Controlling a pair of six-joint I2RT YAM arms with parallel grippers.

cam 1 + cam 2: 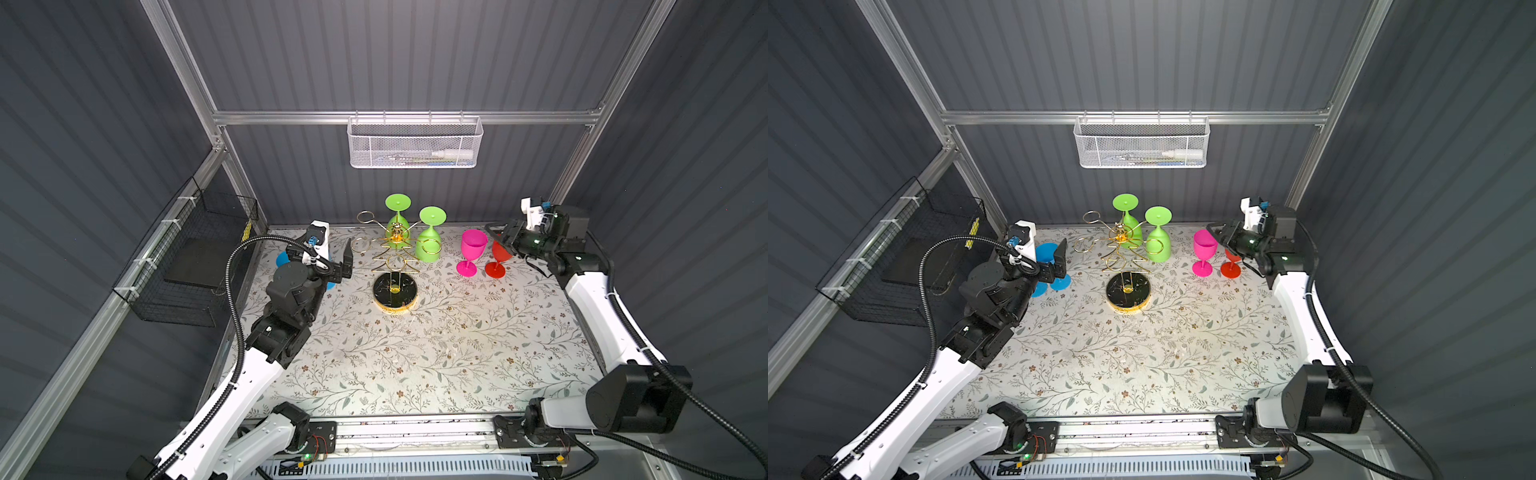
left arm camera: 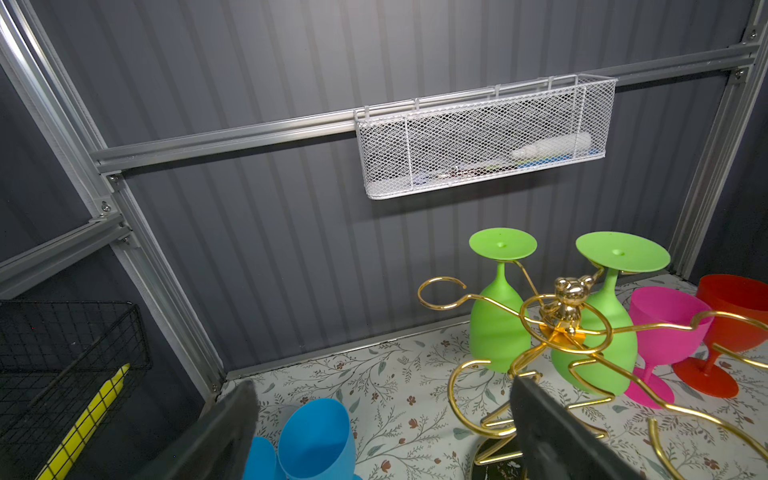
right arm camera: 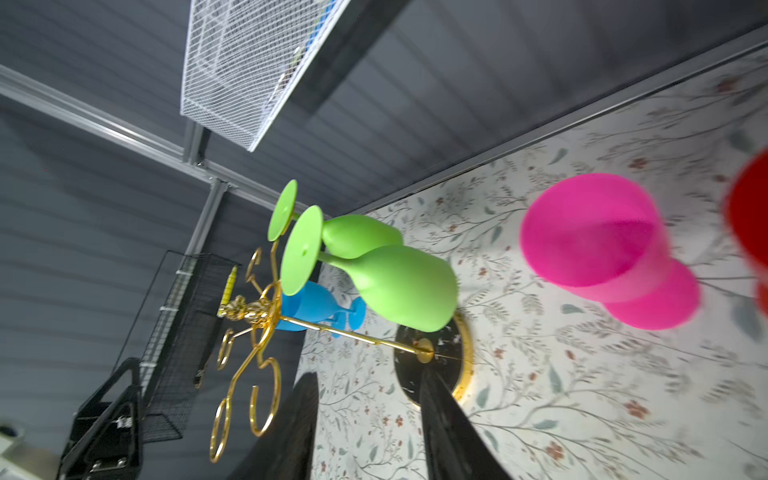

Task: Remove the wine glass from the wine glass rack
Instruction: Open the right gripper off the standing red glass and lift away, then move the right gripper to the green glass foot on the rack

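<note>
**Fingers spread on both arms, nothing held**

The fingers [image 2: 552, 428] of the left gripper [image 2: 382, 384] are spread wide. There is only empty space between them, so they hold nothing. This gripper hovers just left of the wine glass rack [image 1: 395, 293], near its ring-ended arms. A blue wine glass [image 2: 316, 436] stands on the table close below it.

The fingers [image 3: 453, 436] of the right gripper [image 3: 370, 384] stand partly apart, and nothing is between them. In both top views this gripper is at the far right, beside the red wine glass [image 1: 495, 270], and it covers part of the bowl. Whether it touches the glass, I cannot tell.

The red glass and the pink wine glass [image 1: 471, 249] stand upright, side by side, on the floral table cover [image 1: 415, 353], to the right of the rack.

The rack stands on its round black base near the middle of the table, toward the rear wall. Two glasses hang on it upside down, foot up: the rear green wine glass [image 1: 397, 203] and the front green wine glass [image 1: 430, 247], which hangs on the rack's right side.

A white mesh basket [image 1: 413, 145] hangs on the rear rail above.
</note>
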